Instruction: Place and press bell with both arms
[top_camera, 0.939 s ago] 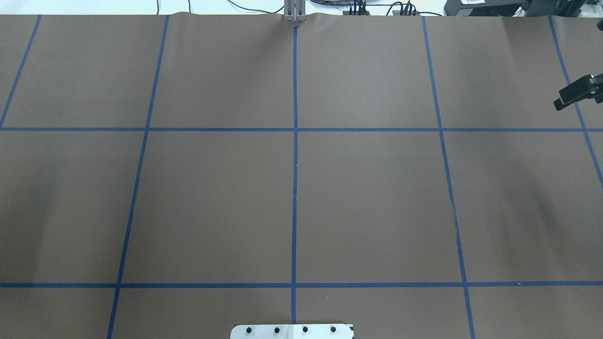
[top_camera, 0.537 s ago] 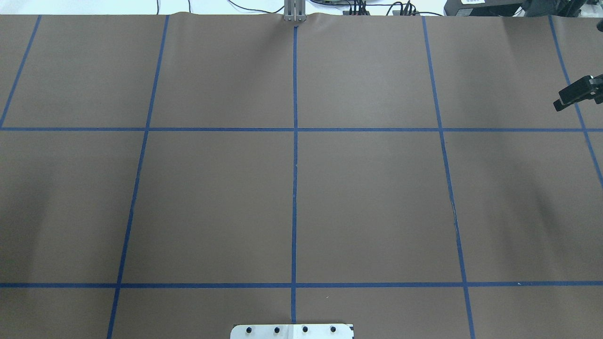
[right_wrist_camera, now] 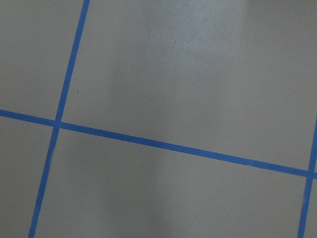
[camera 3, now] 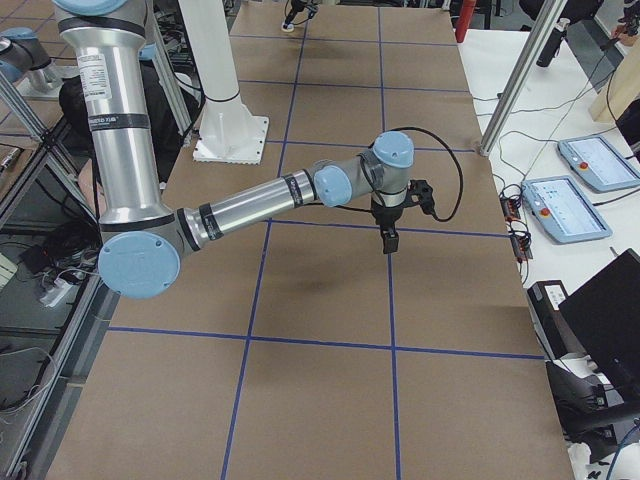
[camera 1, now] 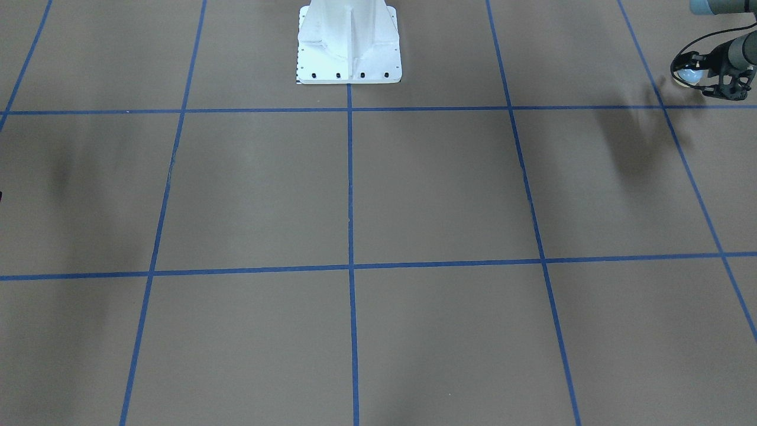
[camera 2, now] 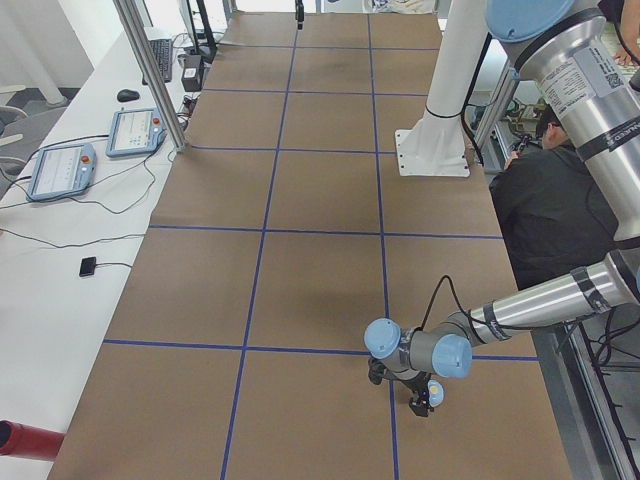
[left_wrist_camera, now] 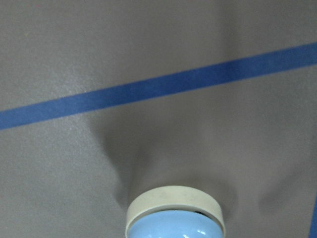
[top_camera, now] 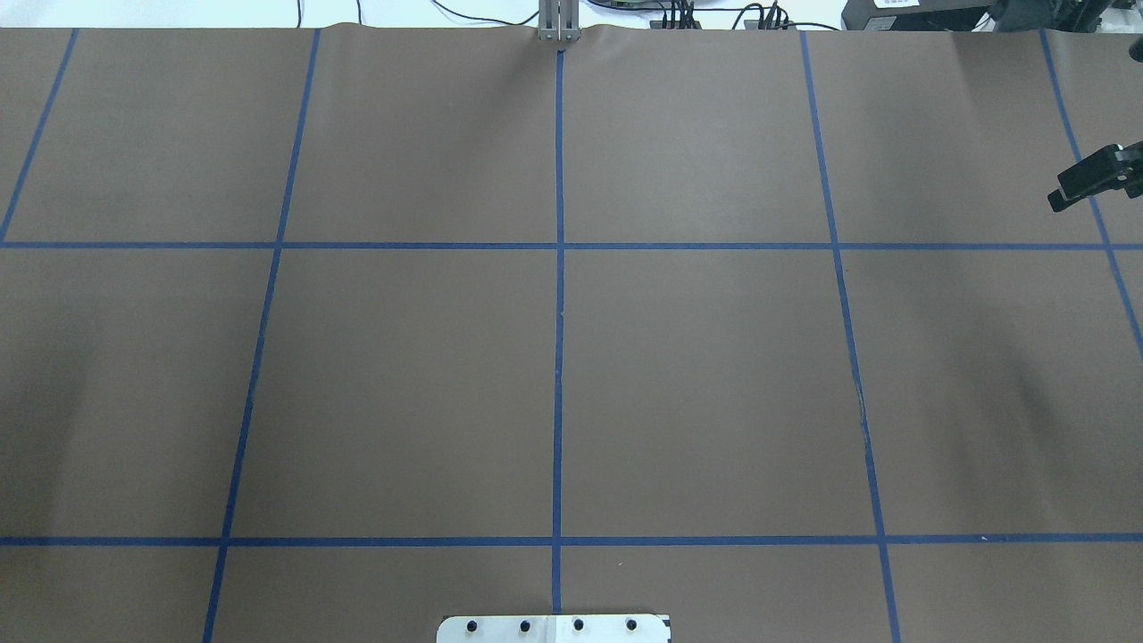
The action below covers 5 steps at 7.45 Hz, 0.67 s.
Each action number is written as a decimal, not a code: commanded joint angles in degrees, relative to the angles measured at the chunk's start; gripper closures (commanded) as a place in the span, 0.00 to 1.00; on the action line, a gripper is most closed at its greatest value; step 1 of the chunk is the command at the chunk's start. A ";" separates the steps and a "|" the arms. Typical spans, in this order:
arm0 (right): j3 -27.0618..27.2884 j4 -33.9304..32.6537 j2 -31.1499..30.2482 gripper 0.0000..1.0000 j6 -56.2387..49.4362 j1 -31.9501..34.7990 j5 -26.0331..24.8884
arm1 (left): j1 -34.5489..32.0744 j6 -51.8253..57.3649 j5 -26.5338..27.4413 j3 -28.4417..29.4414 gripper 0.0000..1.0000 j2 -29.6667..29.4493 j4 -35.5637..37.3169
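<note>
The bell [camera 1: 688, 76] is light blue with a cream base ring. My left gripper [camera 1: 696, 81] is open at it at the far right of the front-facing view, low over the brown table. The left wrist view shows the bell [left_wrist_camera: 174, 220] at its bottom edge, above its shadow. The exterior left view shows the bell [camera 2: 434, 389] at the near arm's open gripper [camera 2: 423, 392]. My right gripper [top_camera: 1082, 186] hangs at the overhead view's right edge, fingers apart and empty. It also shows in the exterior right view [camera 3: 388, 238], above the table.
The white pedestal [camera 1: 349, 47] stands at the middle of the robot's side. Blue tape lines [top_camera: 559, 357] divide the brown table cover. Teach pendants [camera 3: 578, 195] lie on the side bench. A person in black [camera 2: 545, 210] sits behind the robot.
The right gripper has drifted very slightly in the overhead view. Nothing else has visibly changed.
</note>
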 commanded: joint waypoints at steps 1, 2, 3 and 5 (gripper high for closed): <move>-0.03 0.00 0.01 0.00 0.05 -0.08 0.00 | 0.30 0.00 0.00 0.29 0.00 -0.32 -0.07; -0.03 0.00 0.01 0.00 -0.04 -0.08 0.00 | 0.48 -0.08 0.00 0.38 0.00 -0.58 -0.07; -0.03 0.00 0.01 0.00 0.05 -0.08 0.00 | 0.48 0.00 0.00 0.81 0.00 -0.75 -0.07; -0.03 0.00 -0.08 0.00 -0.04 -0.08 0.00 | 0.74 0.00 0.00 1.52 0.00 -1.37 -0.16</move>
